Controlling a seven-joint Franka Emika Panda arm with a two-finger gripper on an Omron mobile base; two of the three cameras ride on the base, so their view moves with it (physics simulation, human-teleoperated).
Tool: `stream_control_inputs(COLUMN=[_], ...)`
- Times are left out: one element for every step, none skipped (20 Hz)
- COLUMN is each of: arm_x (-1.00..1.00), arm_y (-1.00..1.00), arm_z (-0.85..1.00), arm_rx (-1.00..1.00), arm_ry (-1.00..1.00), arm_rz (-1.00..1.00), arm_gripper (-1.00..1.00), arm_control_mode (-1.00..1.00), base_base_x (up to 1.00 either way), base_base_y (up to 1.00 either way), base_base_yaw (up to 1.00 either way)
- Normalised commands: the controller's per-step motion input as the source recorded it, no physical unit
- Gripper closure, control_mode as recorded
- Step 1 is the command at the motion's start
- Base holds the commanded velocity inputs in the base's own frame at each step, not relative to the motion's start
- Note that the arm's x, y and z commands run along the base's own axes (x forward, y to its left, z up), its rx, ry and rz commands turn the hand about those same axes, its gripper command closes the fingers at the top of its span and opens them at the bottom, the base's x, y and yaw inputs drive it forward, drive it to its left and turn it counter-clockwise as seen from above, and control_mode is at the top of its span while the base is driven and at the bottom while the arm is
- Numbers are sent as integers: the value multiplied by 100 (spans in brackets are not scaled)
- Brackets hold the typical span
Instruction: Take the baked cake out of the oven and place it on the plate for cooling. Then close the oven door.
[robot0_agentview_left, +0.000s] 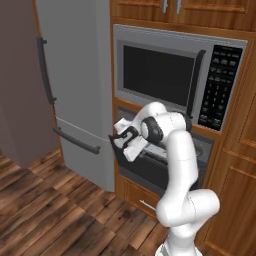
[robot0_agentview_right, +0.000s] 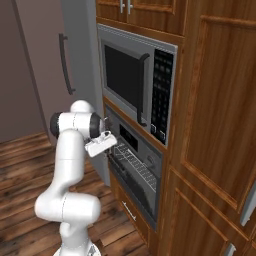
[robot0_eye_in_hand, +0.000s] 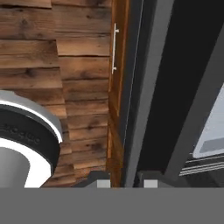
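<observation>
The tool (robot0_agentview_left: 125, 142) hangs at the left edge of the oven (robot0_agentview_left: 170, 160) beneath the microwave (robot0_agentview_left: 175, 75) — its opening cannot be told.

Dark oven (robot0_agentview_right: 134, 170), silver microwave (robot0_agentview_left: 175, 75)

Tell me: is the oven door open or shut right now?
Open. The oven shows its rack, and the door is lowered beneath it.

The wooden plank floor (robot0_agentview_left: 45, 210) fills the lower left of the left base view. The grey fridge (robot0_agentview_left: 75, 90) stands on it at the upper left, and the wooden cabinet wall (robot0_agentview_right: 210, 150) rises from it at the right.
</observation>
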Motion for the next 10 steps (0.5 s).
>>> stream_control_inputs(arm_x=[-49,-49,-35,-22,-9,-9,-1,0,0,0], arm_y=[55,41,77,68,72,71,75,66,64,38], arm_z=[-59,-57,-52,-49,-47,-43,-31,-23,-12,-15], arm_rx=[5,4,0,0,0,0,0,0,0,0], arm_ry=[26,19,13,15,15,5,0,0,0,0], arm_rz=[0,0,0,0,0,0,-2,-2,-1,-3], arm_gripper=[100,100,100,100,100,100,-100,-100,-100,-100], arm_control_mode=[-100,-100,-100,-100,-100,-100,-100,-100,-100,-100], base_base_x=[0,0,0,0,0,0,0,0,0,0], base_base_y=[0,0,0,0,0,0,0,0,0,0], base_base_yaw=[0,0,0,0,0,0,0,0,0,0])
